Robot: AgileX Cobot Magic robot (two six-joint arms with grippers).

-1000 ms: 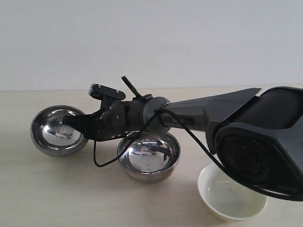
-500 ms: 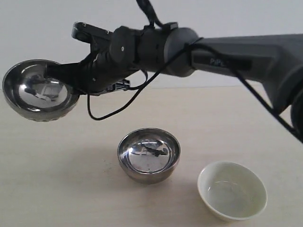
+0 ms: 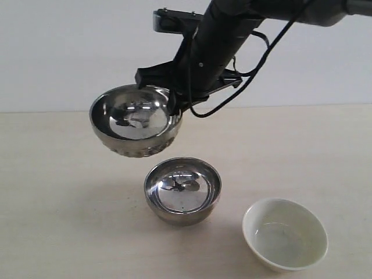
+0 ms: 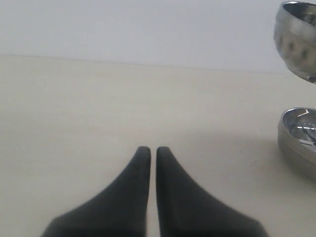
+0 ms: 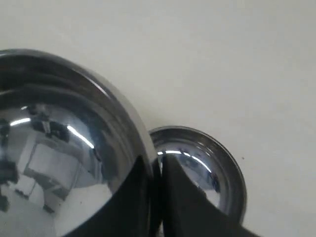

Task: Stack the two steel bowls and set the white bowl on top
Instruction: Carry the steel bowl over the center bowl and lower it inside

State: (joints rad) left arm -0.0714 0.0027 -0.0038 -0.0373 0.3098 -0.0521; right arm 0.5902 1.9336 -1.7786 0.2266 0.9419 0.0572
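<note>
My right gripper (image 3: 172, 100) is shut on the rim of the dimpled steel bowl (image 3: 135, 119) and holds it in the air, slightly left of and above the plain steel bowl (image 3: 182, 190) that rests on the table. In the right wrist view the fingers (image 5: 140, 187) pinch the held bowl's (image 5: 59, 148) rim, with the plain bowl (image 5: 207, 168) below. The white bowl (image 3: 285, 233) stands at the front right. My left gripper (image 4: 149, 149) is shut and holds nothing, well above bare table, with both steel bowls (image 4: 296, 34) (image 4: 298, 138) at that view's edge.
A pale wooden table (image 3: 58, 232) carries everything, and a plain white wall stands behind it. The right arm (image 3: 232, 35) and its black cable (image 3: 232, 99) reach in from the upper right above the bowls.
The right gripper has lifted the dimpled steel bowl off the table at the left and carried it right, to above the plain steel bowl. The other two bowls stayed put.
</note>
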